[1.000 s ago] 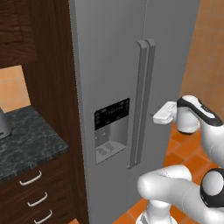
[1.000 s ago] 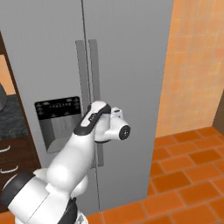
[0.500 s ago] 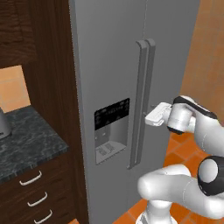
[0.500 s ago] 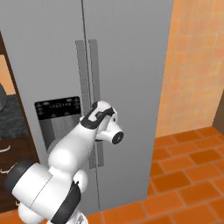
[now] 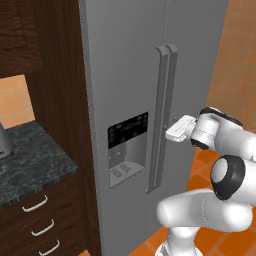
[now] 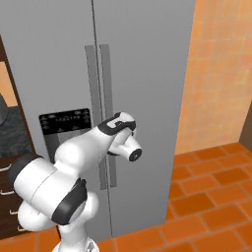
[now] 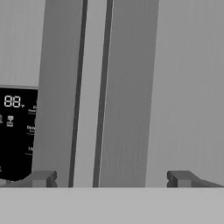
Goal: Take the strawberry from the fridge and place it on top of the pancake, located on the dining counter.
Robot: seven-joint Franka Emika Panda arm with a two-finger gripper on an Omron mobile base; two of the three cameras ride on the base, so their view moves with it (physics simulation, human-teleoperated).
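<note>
Fridge (image 5: 125, 75) is shut, so the strawberry's presumably inside, can't see it. Hand (image 7: 111, 179) is spread wide, right in front of the 2 handles (image 5: 162, 115). They look stiff; I'd grab 1 mid-height.

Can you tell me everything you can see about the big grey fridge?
The fridge is tall and light grey, with two doors side by side, both shut. Two long upright handles run down the middle. The left door carries a black dispenser panel with a recess below. Dark wooden cabinets stand against its left side. The open gripper hangs just before the handles, seemingly not touching.
</note>
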